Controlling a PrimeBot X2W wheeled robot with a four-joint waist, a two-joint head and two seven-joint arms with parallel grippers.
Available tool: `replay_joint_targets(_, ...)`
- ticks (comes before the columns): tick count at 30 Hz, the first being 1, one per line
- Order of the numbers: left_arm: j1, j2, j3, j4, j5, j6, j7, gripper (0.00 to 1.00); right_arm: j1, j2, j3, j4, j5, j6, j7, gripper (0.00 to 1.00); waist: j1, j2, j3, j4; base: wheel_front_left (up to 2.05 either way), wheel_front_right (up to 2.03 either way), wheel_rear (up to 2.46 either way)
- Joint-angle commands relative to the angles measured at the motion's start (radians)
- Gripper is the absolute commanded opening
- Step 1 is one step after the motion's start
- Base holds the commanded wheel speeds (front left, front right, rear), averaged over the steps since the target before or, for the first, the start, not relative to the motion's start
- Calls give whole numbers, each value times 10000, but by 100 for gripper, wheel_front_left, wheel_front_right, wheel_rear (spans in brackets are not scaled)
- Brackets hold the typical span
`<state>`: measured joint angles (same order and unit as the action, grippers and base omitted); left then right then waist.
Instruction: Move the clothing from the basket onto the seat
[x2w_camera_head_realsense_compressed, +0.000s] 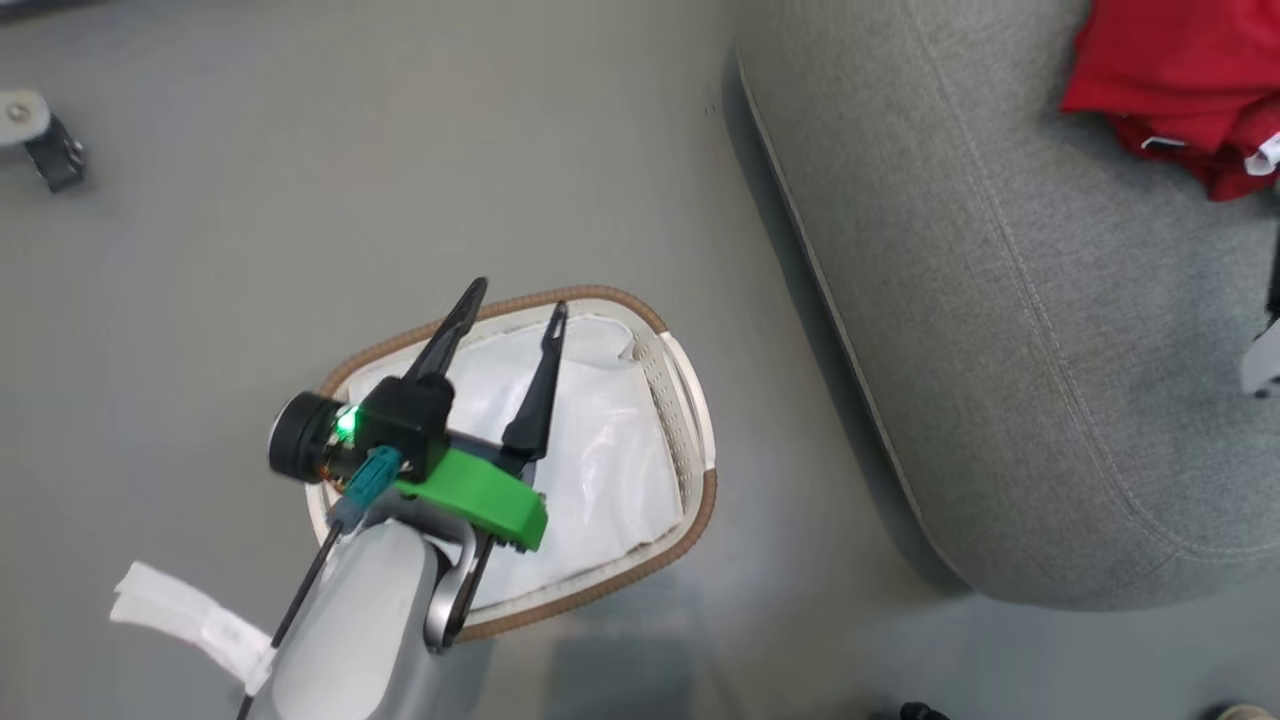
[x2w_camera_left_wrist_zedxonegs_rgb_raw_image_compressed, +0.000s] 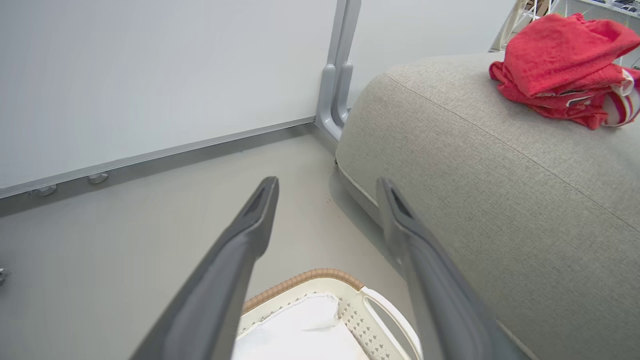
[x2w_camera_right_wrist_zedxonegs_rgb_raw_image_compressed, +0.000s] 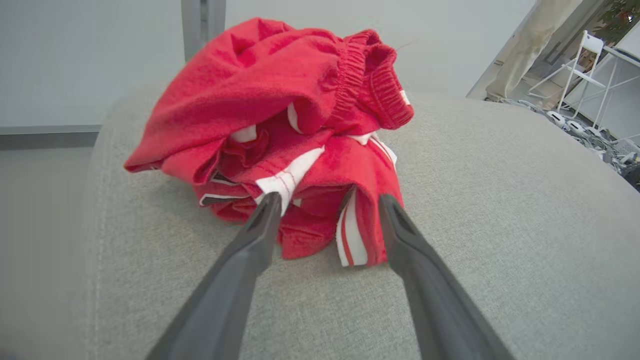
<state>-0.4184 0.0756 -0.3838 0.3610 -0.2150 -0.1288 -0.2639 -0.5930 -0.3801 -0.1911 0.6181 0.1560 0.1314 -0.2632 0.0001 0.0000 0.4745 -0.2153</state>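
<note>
The red clothing (x2w_camera_head_realsense_compressed: 1190, 80) lies bunched on the grey seat (x2w_camera_head_realsense_compressed: 1000, 300) at the head view's top right, also seen as a red heap (x2w_camera_left_wrist_zedxonegs_rgb_raw_image_compressed: 565, 65) in the left wrist view. In the right wrist view the clothing (x2w_camera_right_wrist_zedxonegs_rgb_raw_image_compressed: 280, 135) fills the middle, and my right gripper (x2w_camera_right_wrist_zedxonegs_rgb_raw_image_compressed: 327, 205) stands open just before it, fingers astride its near edge, holding nothing. The basket (x2w_camera_head_realsense_compressed: 690, 400) sits on the floor left of the seat, with only its white liner (x2w_camera_head_realsense_compressed: 600, 450) inside. My left gripper (x2w_camera_head_realsense_compressed: 515, 300) hangs open above the basket (x2w_camera_left_wrist_zedxonegs_rgb_raw_image_compressed: 320, 280), empty.
A grey floor surrounds the basket. A white wall panel and grey post (x2w_camera_left_wrist_zedxonegs_rgb_raw_image_compressed: 337, 75) stand beyond the seat. A dark caster (x2w_camera_head_realsense_compressed: 50, 140) shows at the far left. White chairs and cables (x2w_camera_right_wrist_zedxonegs_rgb_raw_image_compressed: 575, 100) lie past the seat's far side.
</note>
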Motion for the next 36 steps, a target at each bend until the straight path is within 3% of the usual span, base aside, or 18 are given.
replay_joint_targets(1, 306, -19, 239, -18, 144, -3, -8, 100, 397, 174, 49, -198, 19, -12, -20, 100, -1, 0, -757, 229, 0, 0, 0)
replay_joint_targets(10, 1522, -190, 1870, -33, 560, 733, -8, 100, 1517, 1328, 1186, -1512, 351, -12, -20, 100, -1, 0, -1798, 1172, 0, 0, 0)
replay_joint_targets(21, 2520, -238, 3603, 51, 665, 1320, -8, 100, 1800, 2224, 2879, -1941, 617, -14, -20, 100, -1, 0, -2560, 2246, 0, 0, 0)
replay_joint_targets(36, 3870, -239, 4015, -20, 238, 986, -8, 100, 3298, 2798, 2967, -2037, 677, -12, -20, 100, -1, 0, -3667, 2452, 0, 0, 0)
